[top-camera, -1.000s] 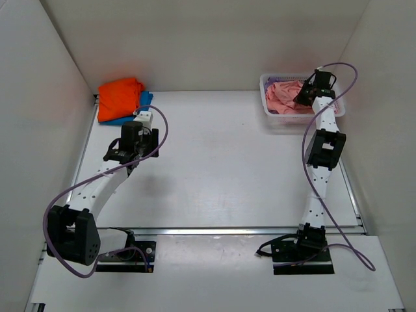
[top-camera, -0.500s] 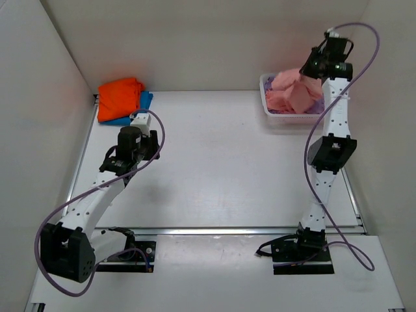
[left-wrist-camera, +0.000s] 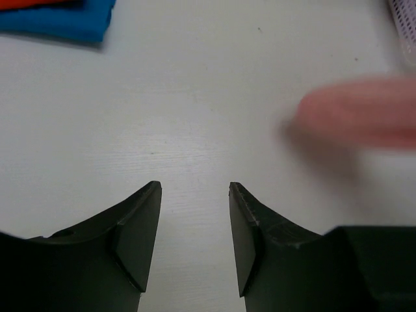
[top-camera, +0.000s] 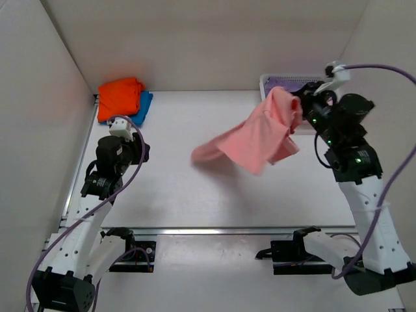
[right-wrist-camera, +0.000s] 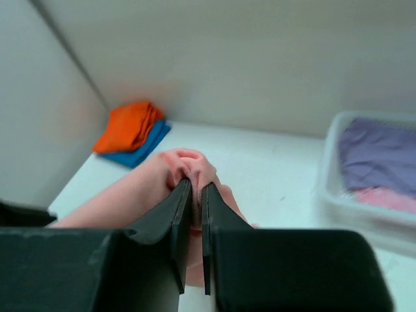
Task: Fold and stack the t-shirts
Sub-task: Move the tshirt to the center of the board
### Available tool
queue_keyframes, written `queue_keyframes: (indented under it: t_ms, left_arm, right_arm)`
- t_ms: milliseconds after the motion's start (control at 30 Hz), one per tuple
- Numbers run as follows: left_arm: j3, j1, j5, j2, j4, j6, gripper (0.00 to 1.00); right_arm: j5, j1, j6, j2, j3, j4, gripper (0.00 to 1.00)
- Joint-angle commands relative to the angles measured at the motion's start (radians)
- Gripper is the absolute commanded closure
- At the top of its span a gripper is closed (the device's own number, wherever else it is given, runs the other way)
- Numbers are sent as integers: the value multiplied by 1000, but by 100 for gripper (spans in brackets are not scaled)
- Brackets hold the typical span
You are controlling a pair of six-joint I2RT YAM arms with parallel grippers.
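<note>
My right gripper (top-camera: 300,112) is shut on the salmon-pink t-shirt (top-camera: 257,138) and holds it in the air over the middle of the table; the cloth is pinched between the jaws in the right wrist view (right-wrist-camera: 162,179). It shows as a pink blur in the left wrist view (left-wrist-camera: 361,120). A folded bright orange t-shirt (top-camera: 120,96) lies on a folded blue t-shirt (top-camera: 144,106) at the far left. A lavender-purple t-shirt (right-wrist-camera: 380,149) lies in the basket. My left gripper (left-wrist-camera: 195,214) is open and empty above bare table.
The white mesh basket (top-camera: 268,83) stands at the far right, partly hidden by the pink shirt and the right arm. White walls close in the table on the left, back and right.
My right gripper has lifted the salmon-pink t-shirt out of the basket and swung it left over the table. My left gripper has risen a little.
</note>
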Motion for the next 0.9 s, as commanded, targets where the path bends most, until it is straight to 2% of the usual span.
queue_keyframes:
  t_ms: [0,67,233,267,300,367,433,600,700,867]
  left_arm:
    - [46,12,23,-10,-40,-18,43]
    - [38,0,29,-11,-40,-29,42]
    - [-5,-35,66,-2,-18,-75,42]
    - [-14,-41,86,8,-14,-72,40]
    - [-18,-58,92,25,-3,-75,39]
    - [-29,-77,132,61,5,-79,39]
    - [-46,-116,155,99,43,-101,38]
    - [-66,-241,199,223,176,-193,36]
    - [-64,-291,233,320,262,-266,34]
    - [-55,-318,270,433,439,-371,31]
  right_arm:
    - [-92,28,95,86,-169,123,100]
    - [-136,63,110,132,-240,155,100]
    - [-241,169,130,362,-267,151,98]
    - [-249,198,133,376,-277,145,85]
    - [-247,210,125,408,-277,143,76]
    - [-216,214,116,421,-313,131,48]
    - [-183,186,116,393,-364,157,40]
    - [-219,86,106,318,-514,218,44]
    - [-242,80,87,306,-570,214,49]
    - [-224,103,121,306,-677,272,49]
